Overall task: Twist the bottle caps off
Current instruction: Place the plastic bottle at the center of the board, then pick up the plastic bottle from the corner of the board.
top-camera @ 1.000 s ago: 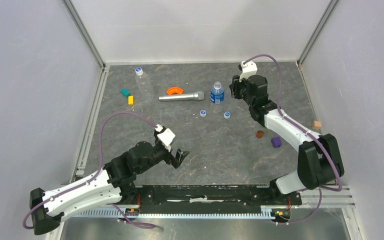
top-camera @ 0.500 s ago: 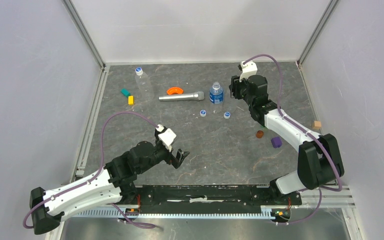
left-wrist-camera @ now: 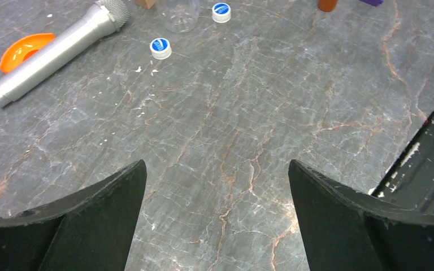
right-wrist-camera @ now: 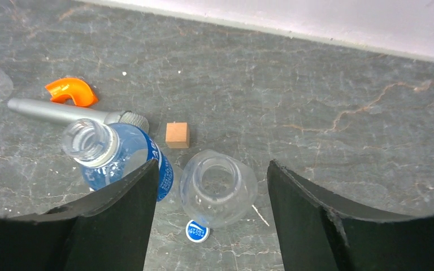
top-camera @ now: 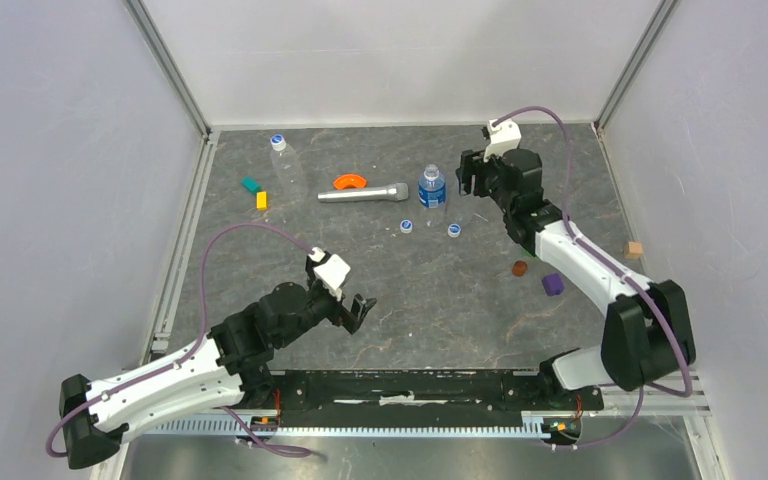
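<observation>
a loose cap (top-camera: pixel 406 226) and a second loose cap (top-camera: pixel 454 230) lie flat mid-frame, blue tops up; the third cap (top-camera: pixel 278 141) sits on its bottle.
the capped bottle (top-camera: pixel 286 168) at upper left stands upright, cap on top. the blue-labelled bottle (right-wrist-camera: pixel 116 155) and the clear bottle (right-wrist-camera: pixel 218 188) stand upright side by side, mouths open. right gripper (right-wrist-camera: pixel 213 164) released, jaws flanking the clear bottle with gaps. wooden cube (right-wrist-camera: pixel 177 135), microphone (top-camera: pixel 363 192) and orange piece (top-camera: pixel 349 181) crowd behind. left gripper (left-wrist-camera: pixel 216 169) spread wide over the table (left-wrist-camera: pixel 231 113), lower left.
</observation>
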Robot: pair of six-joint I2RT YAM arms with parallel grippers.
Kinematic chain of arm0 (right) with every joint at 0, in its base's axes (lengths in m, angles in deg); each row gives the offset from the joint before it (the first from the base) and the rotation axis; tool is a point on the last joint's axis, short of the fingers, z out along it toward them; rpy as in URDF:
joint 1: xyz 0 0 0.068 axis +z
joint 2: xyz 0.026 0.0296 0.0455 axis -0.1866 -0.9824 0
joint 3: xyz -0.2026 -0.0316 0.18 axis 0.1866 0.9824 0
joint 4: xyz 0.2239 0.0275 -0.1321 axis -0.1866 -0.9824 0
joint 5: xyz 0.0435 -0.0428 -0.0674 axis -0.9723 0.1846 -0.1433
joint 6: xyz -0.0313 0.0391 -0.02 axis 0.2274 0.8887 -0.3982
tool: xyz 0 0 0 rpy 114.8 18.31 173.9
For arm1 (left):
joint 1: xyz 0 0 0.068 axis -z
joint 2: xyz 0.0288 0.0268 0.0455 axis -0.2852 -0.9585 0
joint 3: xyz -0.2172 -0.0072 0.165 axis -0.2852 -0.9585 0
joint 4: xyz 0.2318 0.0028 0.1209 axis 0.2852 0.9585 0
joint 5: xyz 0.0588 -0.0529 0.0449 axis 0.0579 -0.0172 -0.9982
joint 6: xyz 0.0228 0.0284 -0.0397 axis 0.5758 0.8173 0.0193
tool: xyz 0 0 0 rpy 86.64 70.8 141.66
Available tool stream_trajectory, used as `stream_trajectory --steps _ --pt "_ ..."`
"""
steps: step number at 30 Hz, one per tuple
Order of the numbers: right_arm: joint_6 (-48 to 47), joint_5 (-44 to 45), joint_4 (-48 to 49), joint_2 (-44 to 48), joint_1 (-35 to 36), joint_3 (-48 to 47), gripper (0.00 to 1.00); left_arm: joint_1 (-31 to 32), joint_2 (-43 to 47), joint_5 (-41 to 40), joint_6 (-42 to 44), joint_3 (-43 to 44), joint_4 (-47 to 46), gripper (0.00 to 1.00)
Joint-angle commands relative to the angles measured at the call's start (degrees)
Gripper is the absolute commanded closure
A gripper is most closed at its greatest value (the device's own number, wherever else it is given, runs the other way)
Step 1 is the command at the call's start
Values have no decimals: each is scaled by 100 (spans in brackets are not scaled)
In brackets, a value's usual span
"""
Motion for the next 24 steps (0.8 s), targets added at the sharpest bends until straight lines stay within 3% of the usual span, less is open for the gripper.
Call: stream_trajectory --steps 1,7,14,17,19,24 --pt "-72 -46 125 769 -49 29 24 8 32 -656 -301 45 -175 0" --pt "324 -206 222 2140 -50 998 22 -257 -284 -1662 -118 411 -410 0" --pt "1022 -512 470 3983 -50 2517 22 -2104 -2094 -385 524 2669 394 0" --pt "1133 -824 155 4408 -49 2801 23 -2836 -2790 -178 93 3419 651 0" --pt "1238 -982 -71 4644 -49 2942 23 -3350 -3194 94 -262 3654 602 0" --pt "1613 -1415 -339 5061 -49 3402 24 -4161 -4087 -93 -702 3862 144 0"
